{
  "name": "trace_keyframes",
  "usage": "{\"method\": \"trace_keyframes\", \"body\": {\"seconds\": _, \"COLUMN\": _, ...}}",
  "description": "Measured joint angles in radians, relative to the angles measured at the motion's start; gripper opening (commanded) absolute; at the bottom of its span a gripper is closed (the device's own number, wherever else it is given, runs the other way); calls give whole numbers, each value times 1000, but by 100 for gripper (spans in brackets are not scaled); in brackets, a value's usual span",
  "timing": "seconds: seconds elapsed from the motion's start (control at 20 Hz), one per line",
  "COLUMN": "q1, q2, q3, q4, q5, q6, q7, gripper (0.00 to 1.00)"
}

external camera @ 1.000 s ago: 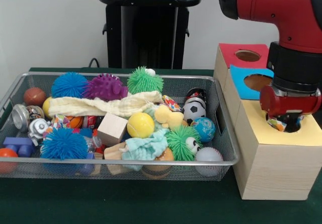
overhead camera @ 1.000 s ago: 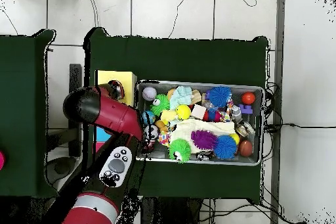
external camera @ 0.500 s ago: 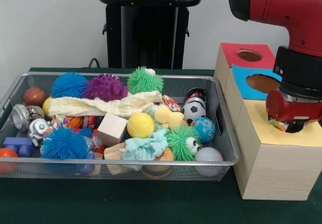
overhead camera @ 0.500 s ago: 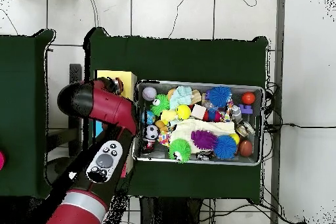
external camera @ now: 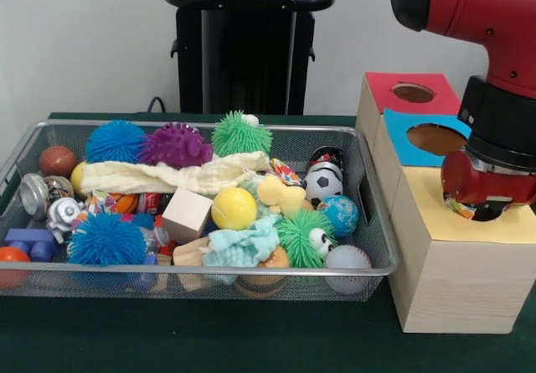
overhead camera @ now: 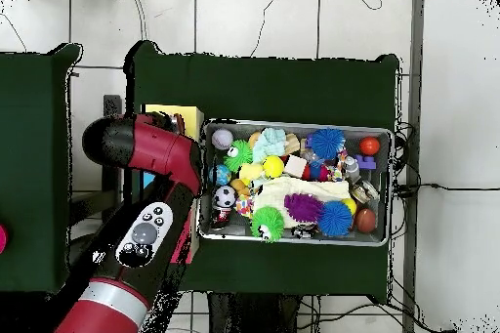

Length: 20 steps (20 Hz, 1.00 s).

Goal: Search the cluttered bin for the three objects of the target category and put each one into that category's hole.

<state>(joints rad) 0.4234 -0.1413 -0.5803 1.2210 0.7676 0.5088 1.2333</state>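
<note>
While the green-covered table (external camera: pixel 251 339) carries everything, the largest thing over it is the red and black Sawyer arm (external camera: pixel 477 21), which comes down at the right edge of the front view. Next in size, the wide silver wire-mesh bin (external camera: pixel 50 281) is set along the table's middle and left, crammed with toys. To its right a row of three pale wooden boxes is seen: the yellow-topped box (external camera: pixel 452 281) at the near right corner, the blue-topped box (external camera: pixel 402 134) behind it, and the red-topped box (external camera: pixel 394 88) farthest back.

The gripper (external camera: pixel 479 209) is lowered right over the round hole (external camera: pixel 492 212) in the yellow top, and a white fabric piece with coloured dots (external camera: pixel 459 208) is seen at the hole's left rim beneath the red wrist. Whether the fingers are spread or closed cannot be told, since the wrist hides them; in the overhead view the gripper is covered by the arm (overhead camera: pixel 146 148).

Inside the bin, a cream waffle-textured cloth (external camera: pixel 167 174) is draped across the back half, and a mint-green cloth (external camera: pixel 243 247) lies near the front rim. A second dotted fabric piece (external camera: pixel 285 172) is visible beside the black-and-white football (external camera: pixel 322 184), and a further patterned scrap (external camera: pixel 96 201) is partly buried near the left end.
</note>
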Motion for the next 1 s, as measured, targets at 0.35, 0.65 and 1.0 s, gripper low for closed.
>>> {"method": "trace_keyframes", "body": {"seconds": 0.35, "q1": 4, "q2": 26, "q3": -44, "q4": -39, "q5": -30, "q6": 24, "q7": 23, "gripper": 0}}
{"method": "trace_keyframes", "body": {"seconds": 0.65, "q1": 7, "q2": 37, "q3": -61, "q4": -63, "q5": -58, "q6": 49, "q7": 41, "gripper": 0}}
{"method": "trace_keyframes", "body": {"seconds": 1.0, "q1": 6, "q2": 37, "q3": -61, "q4": -66, "q5": -67, "q6": 50, "q7": 41, "gripper": 0}}
